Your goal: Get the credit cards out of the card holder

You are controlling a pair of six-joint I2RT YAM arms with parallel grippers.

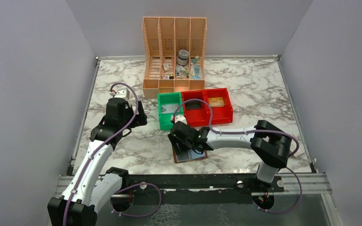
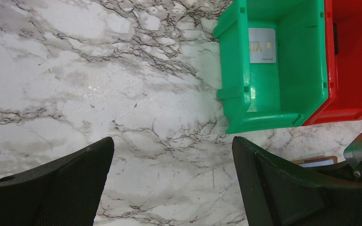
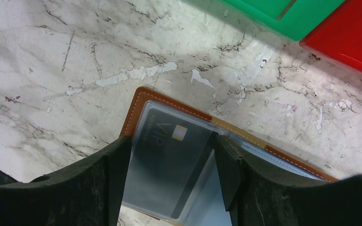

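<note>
Top cam: the brown card holder (image 1: 195, 157) lies open on the table (image 1: 122, 89) with my right gripper (image 1: 187, 141) directly over it and the left gripper (image 1: 139, 113) well off to the left, so the right arm's the closer one. Left wrist cam: jaws spread wide over the table, holding nothing, one card (image 2: 262, 44) already in the green bin (image 2: 231, 61). Right wrist cam: fingers (image 3: 99, 179) parted either side of a grey card (image 3: 169, 155) tucked in the holder, its long axis running between them, nothing pinched yet.
</note>
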